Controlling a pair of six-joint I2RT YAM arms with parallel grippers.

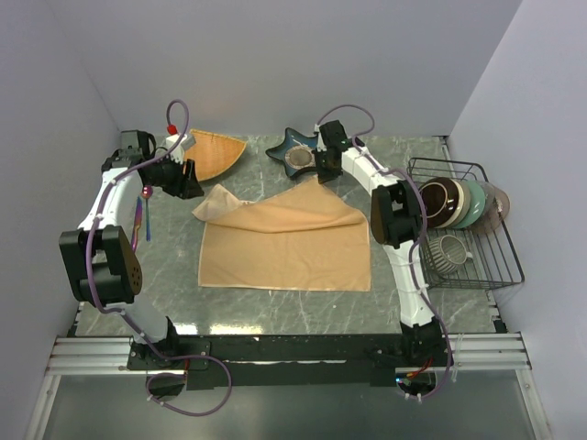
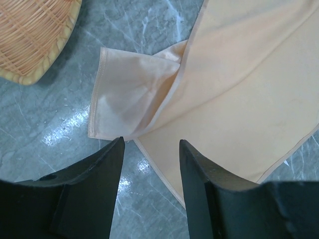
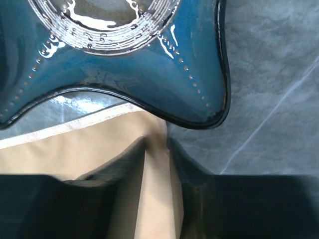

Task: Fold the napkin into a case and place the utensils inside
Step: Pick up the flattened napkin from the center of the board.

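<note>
1. The napkin [image 1: 284, 247] lies in the middle of the table [image 1: 174, 284]. Its near part is flat and its far edge is drawn up into a peak toward the far right.
2. The napkin's far-left corner is turned over on itself, showing creased cloth and a hemmed edge in the left wrist view.
3. The left claw [image 2: 152, 149] hangs over that turned corner with its fingers [image 2: 99, 174] well apart. Nothing is between them, and only the table and the napkin's edge show in the gap.
4. The right claw [image 3: 157, 159] is at the napkin's far peak. Its fingers are drawn close together, pinching a strip of the cloth.
5. A blue star dish [image 3: 149, 84] sits just beyond the right claw, and the napkin's hem runs beside its near rim.
6. A woven dish [image 1: 215, 151] lies at the far left, near the left claw and apart from the napkin.
7. The utensils [image 1: 139, 220] lie at the left edge of the table beside the left arm. They are well apart from the napkin and partly hidden.
8. A wire rack [image 1: 495, 261] holding crockery stands at the right.
</note>
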